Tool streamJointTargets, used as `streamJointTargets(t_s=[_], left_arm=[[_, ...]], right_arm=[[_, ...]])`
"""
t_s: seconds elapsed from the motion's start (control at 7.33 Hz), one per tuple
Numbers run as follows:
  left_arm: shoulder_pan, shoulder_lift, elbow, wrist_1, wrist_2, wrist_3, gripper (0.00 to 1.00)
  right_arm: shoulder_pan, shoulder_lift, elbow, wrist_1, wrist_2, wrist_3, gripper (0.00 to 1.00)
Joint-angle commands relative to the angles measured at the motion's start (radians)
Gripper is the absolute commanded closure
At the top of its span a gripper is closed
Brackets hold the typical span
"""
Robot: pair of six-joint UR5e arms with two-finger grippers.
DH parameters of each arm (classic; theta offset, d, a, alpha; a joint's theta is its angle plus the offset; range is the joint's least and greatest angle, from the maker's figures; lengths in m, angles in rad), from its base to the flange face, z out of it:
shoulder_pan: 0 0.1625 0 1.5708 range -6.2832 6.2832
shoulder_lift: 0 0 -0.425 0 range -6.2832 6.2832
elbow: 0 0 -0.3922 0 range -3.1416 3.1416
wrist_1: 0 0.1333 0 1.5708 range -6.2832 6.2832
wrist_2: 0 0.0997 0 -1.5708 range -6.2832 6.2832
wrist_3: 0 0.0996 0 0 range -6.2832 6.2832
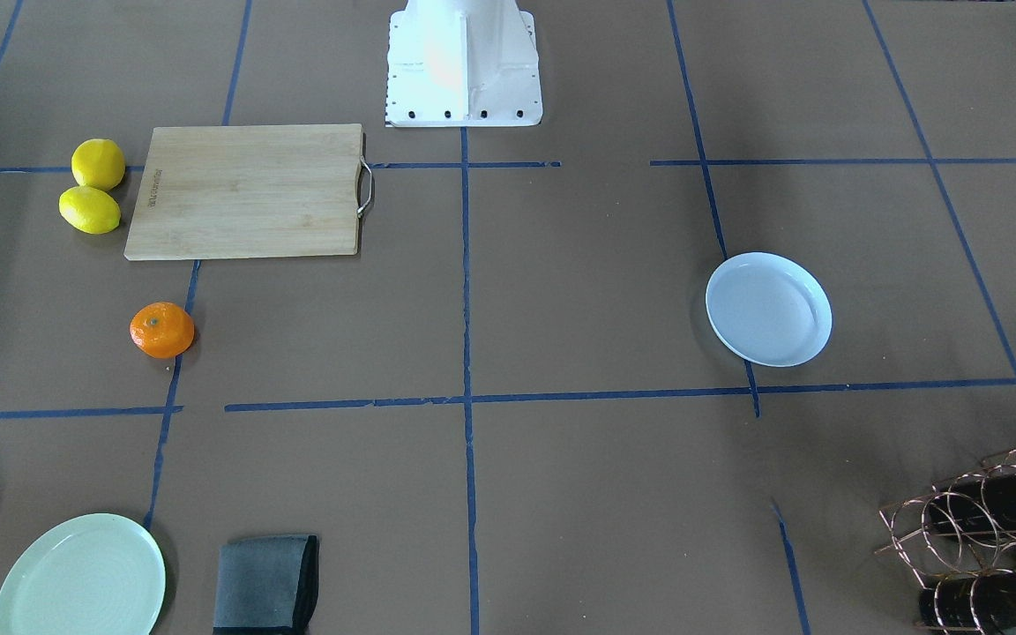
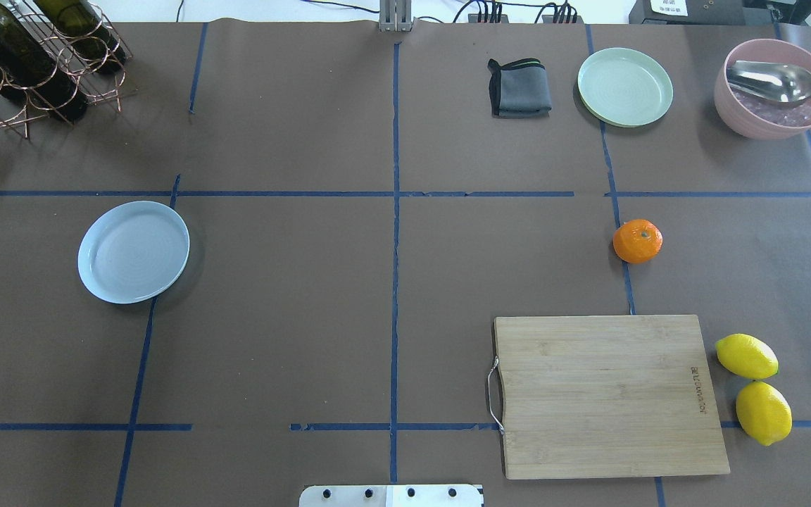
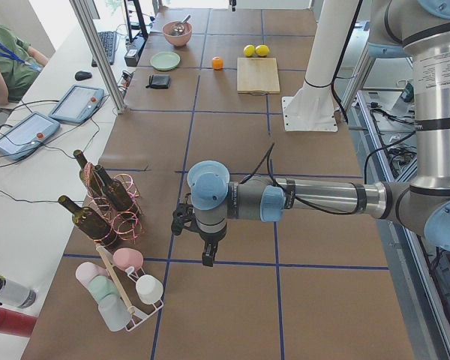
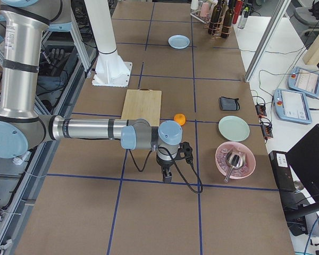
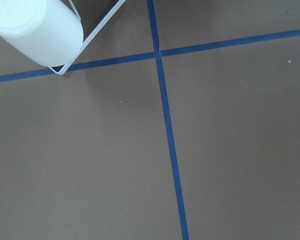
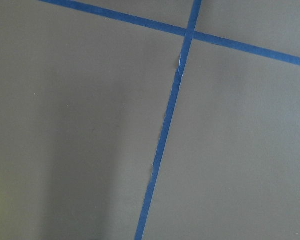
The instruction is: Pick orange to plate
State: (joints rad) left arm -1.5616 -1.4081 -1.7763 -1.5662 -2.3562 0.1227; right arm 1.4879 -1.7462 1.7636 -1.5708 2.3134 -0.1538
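The small round bright-orange fruit (image 2: 638, 241) sits right of centre in the overhead frame, on a blue tape line (image 2: 616, 211) just above the rectangular bamboo cutting board (image 2: 610, 394). The round pale-blue plate (image 2: 133, 251) lies well apart at left-centre. The right gripper (image 4: 166, 176) hangs below the fruit in the right side view (spread wide open; likewise the left gripper (image 3: 208, 259)). A good pick probably means descending centred, fingers straddling its widest girth, since it may roll

Nothing can be read outright. The wooden cutting board (image 2: 610, 394) bears a small burnt-in brand mark (image 2: 701, 388) along its short edge opposite the handle (image 2: 493, 394), its letters too small to make out. A white sticker (image 3: 435, 71) on the left arm (image 3: 322, 196) is likewise blurred
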Motion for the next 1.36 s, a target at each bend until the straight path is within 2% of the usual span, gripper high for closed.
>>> streamJointTargets(t_s=[0.0,0.27,0.55,0.68,0.82,1.09,1.23], left_arm=[[0.000,-0.002,0.000,0.000,0.002,0.002,0.00],[0.000,0.000,-0.003,-0.005,-0.011,0.003,0.00],[0.002,-0.047,-0.011,-0.056,0.027,-0.003,0.00],[0.005,-0.110,-0.021,-0.060,0.151,0.001,0.00],[0.003,-0.138,-0.035,-0.095,0.220,0.005,0.00],[0.005,-0.149,0.003,-0.460,0.225,-0.011,0.00],[0.006,-0.146,0.020,-0.570,0.219,-0.008,0.00]], right_arm=[[0.000,0.005,0.000,0.002,0.000,0.000,0.00],[-0.001,0.007,0.029,0.002,0.000,0.002,0.00],[-0.001,0.010,0.100,0.003,-0.002,0.013,0.00],[-0.003,0.078,0.105,0.000,-0.005,0.013,0.00],[-0.006,0.091,0.105,0.000,0.000,0.020,0.00],[-0.006,0.083,0.102,0.055,0.001,0.028,0.00],[-0.005,0.076,0.102,0.084,0.001,0.028,0.00]])
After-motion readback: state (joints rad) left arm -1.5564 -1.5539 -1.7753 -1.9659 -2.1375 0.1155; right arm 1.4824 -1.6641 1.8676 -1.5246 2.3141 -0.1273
